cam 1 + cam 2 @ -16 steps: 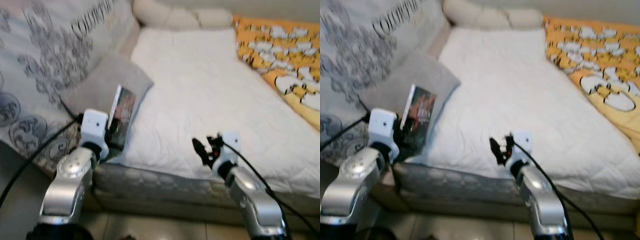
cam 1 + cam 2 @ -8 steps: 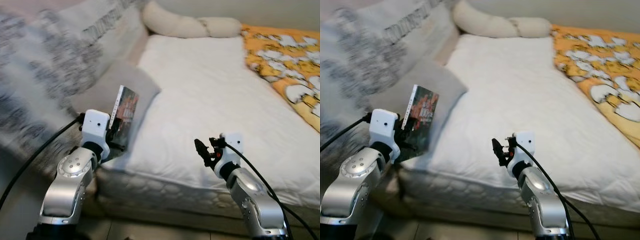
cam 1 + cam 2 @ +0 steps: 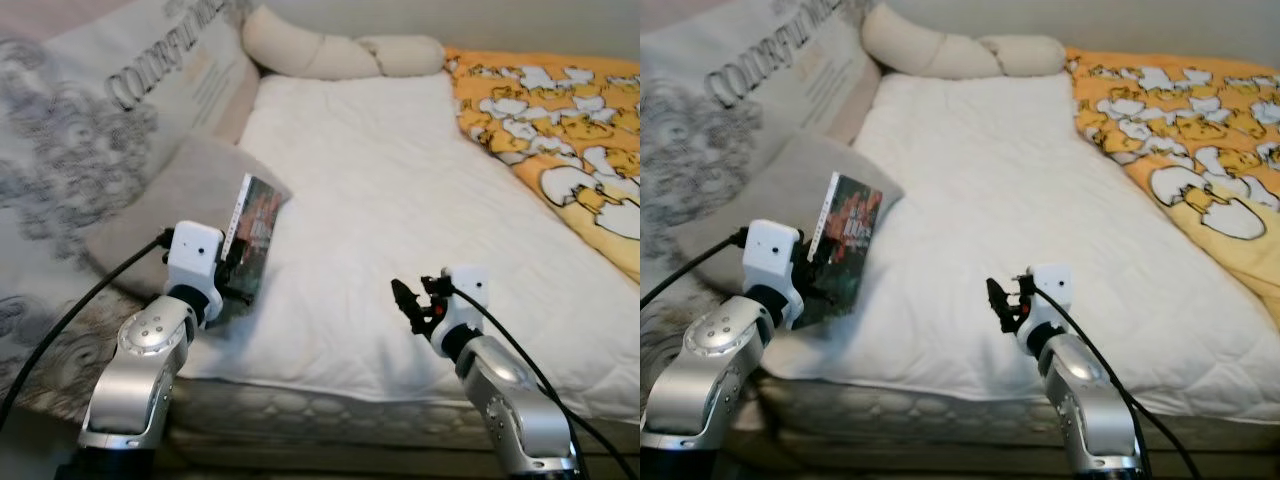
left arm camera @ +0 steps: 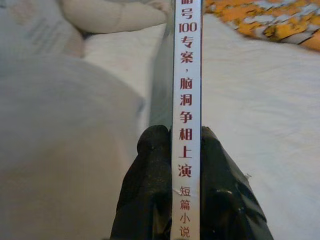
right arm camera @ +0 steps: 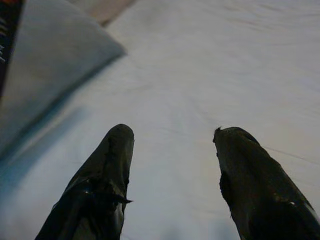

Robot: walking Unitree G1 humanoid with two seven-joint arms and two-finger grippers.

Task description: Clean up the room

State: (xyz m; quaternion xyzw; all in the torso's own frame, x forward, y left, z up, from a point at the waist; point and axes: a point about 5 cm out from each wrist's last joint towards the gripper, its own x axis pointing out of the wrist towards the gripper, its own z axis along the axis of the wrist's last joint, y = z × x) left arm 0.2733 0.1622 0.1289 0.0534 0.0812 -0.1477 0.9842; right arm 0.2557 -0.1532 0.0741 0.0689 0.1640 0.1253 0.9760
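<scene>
Nearest us, our right pincer hangs spread and empty well above the near part of the white quilted mattress, a little in from its front edge. Our left pincer is pinched on the spine of the thin dark-covered paperback book, held upright over the mattress's left edge beside the grey square cushion. Beyond lies broad open sheet, bounded by the cream bolster pillow and orange duck-print blanket.
</scene>
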